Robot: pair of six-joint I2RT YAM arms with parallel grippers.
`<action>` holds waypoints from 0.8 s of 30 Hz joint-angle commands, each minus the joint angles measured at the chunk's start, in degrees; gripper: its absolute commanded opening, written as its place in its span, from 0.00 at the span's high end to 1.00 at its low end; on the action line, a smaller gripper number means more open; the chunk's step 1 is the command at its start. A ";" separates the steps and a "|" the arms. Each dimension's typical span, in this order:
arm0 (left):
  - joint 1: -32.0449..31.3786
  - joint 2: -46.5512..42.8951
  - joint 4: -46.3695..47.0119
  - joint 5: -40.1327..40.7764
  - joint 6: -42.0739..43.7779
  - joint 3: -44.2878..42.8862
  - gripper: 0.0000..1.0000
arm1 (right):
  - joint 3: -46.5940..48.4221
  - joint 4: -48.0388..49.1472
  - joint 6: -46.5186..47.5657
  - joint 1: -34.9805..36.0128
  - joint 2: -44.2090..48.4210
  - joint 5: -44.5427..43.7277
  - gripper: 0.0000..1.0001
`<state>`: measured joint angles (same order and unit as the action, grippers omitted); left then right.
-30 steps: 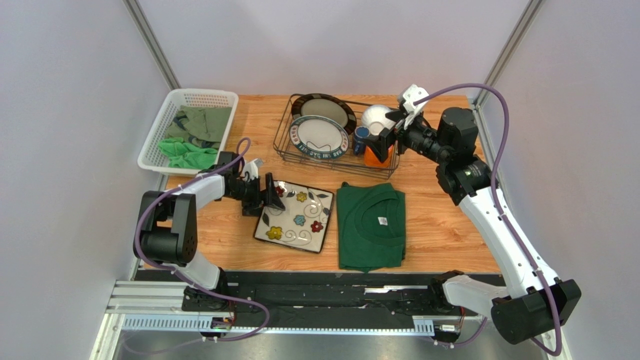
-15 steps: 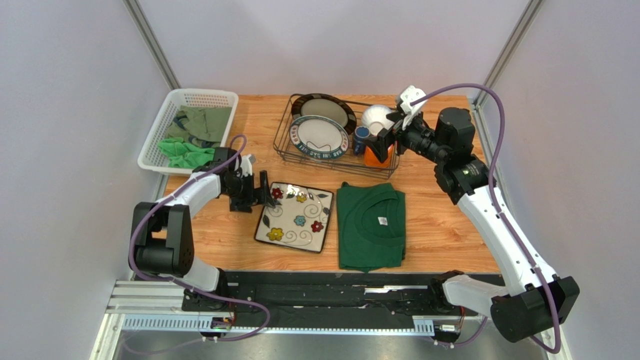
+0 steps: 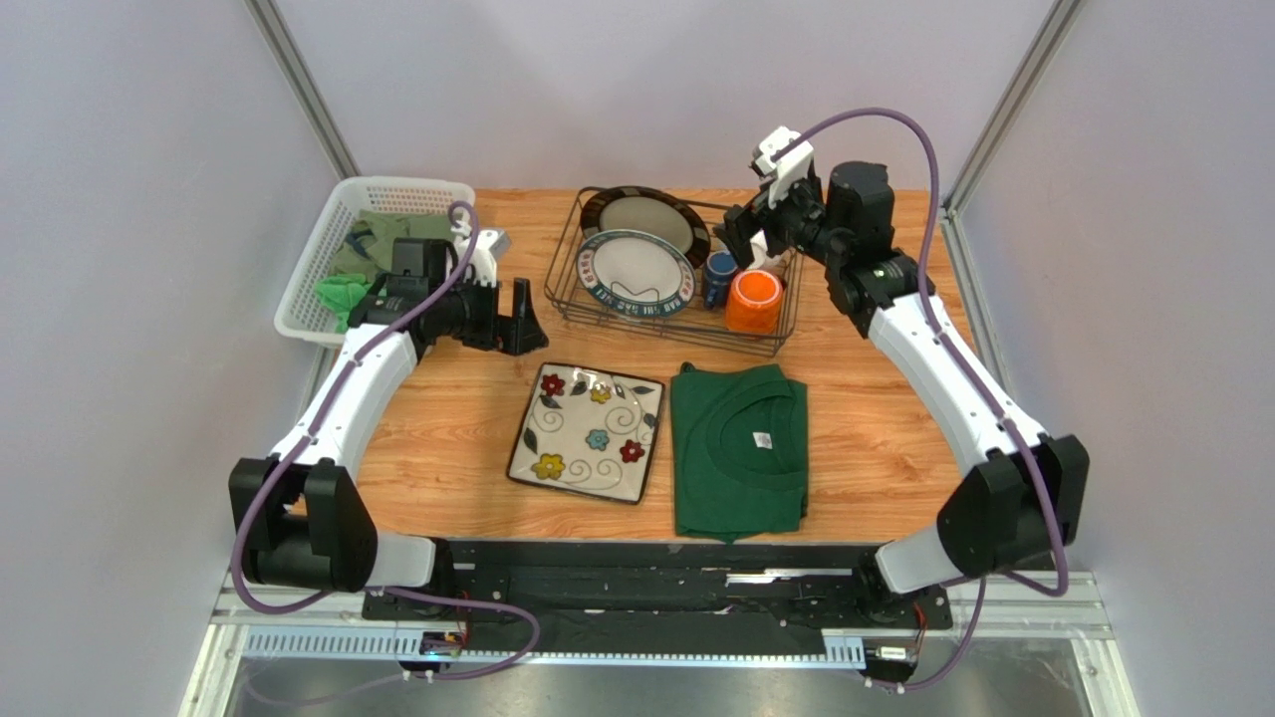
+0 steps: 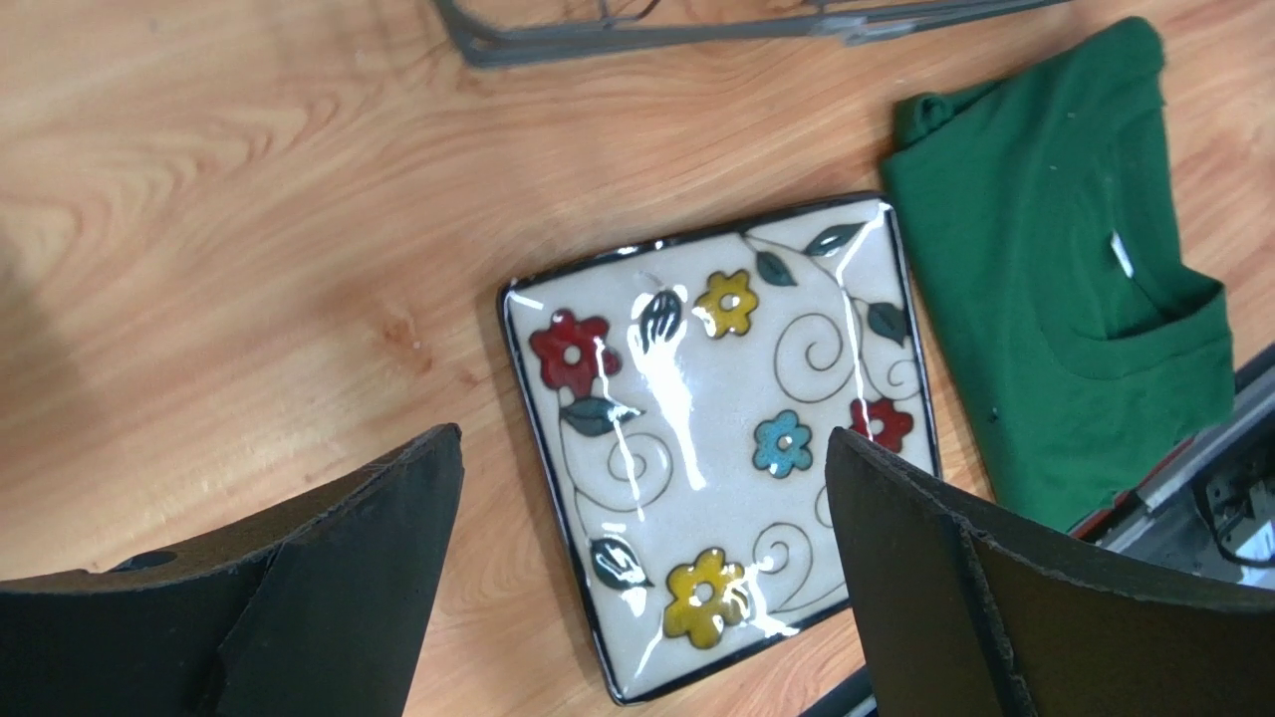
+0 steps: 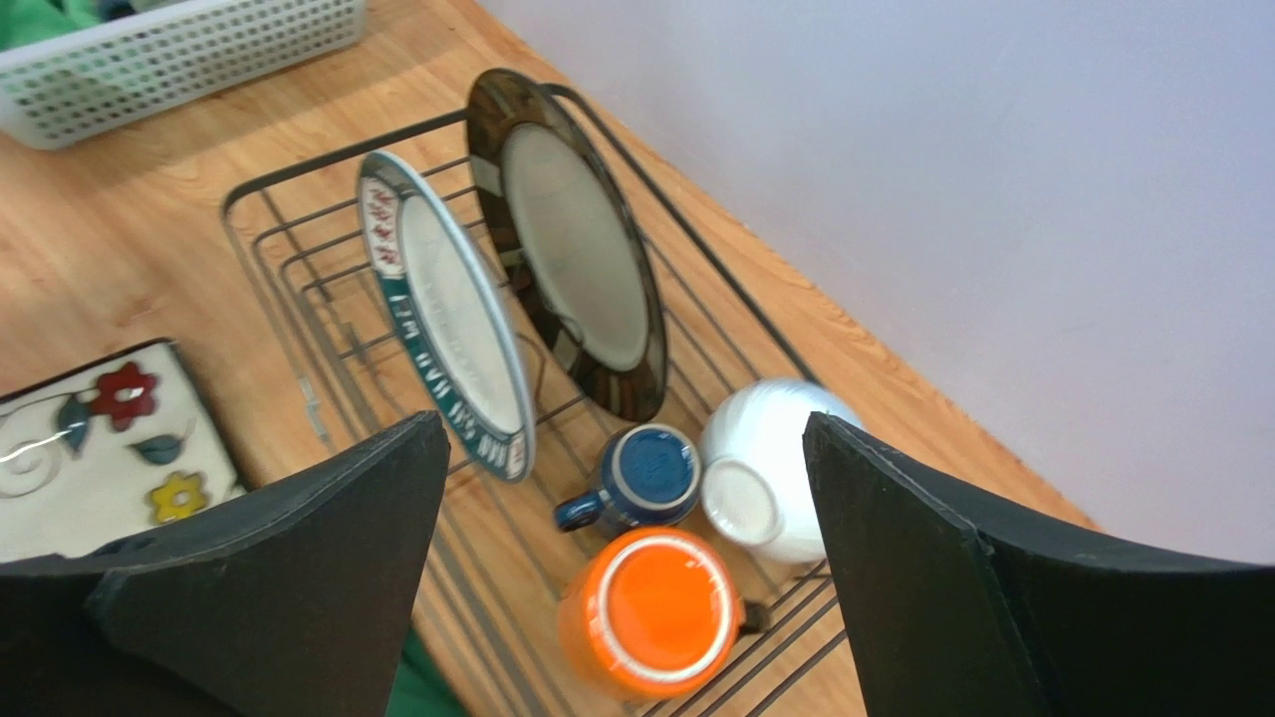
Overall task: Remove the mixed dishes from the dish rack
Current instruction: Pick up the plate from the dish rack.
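The front round plate (image 5: 449,321) in the dish rack (image 3: 674,329) has white letters on its teal rim, maybe "HAD WE", but they are too tilted to read well. The left claw (image 4: 641,493) is spread wide and empty, just left of the rack. The square flower plate (image 4: 719,441) lies in front of the rack. The right claw (image 5: 626,426) is also wide and empty, above the rack's blue mug (image 5: 651,471).

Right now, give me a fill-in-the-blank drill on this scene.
The rack holds ____ round plates.
The orange mug stands beside a dark ____ mug.
The flowered plate lies beside a folded ____ shirt.
Missing words: two, blue, green.
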<state>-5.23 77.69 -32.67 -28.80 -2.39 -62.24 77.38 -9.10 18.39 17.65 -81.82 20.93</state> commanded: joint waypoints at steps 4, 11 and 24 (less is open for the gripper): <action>-0.21 0.88 -3.45 -10.48 9.49 -6.14 0.01 | 11.55 6.73 3.67 -2.70 -10.98 0.60 0.06; -0.21 0.09 -3.90 -13.04 14.78 -8.95 0.01 | 18.76 6.91 5.87 -3.59 -23.10 4.56 0.10; -0.21 1.85 -3.99 -13.66 15.58 -10.97 0.01 | 22.99 5.76 5.78 -3.59 -30.15 10.98 0.12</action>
<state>-5.23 78.61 -36.86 -40.75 11.09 -70.87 97.25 -5.30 23.16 14.00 -111.39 29.06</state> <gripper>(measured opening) 0.989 0.887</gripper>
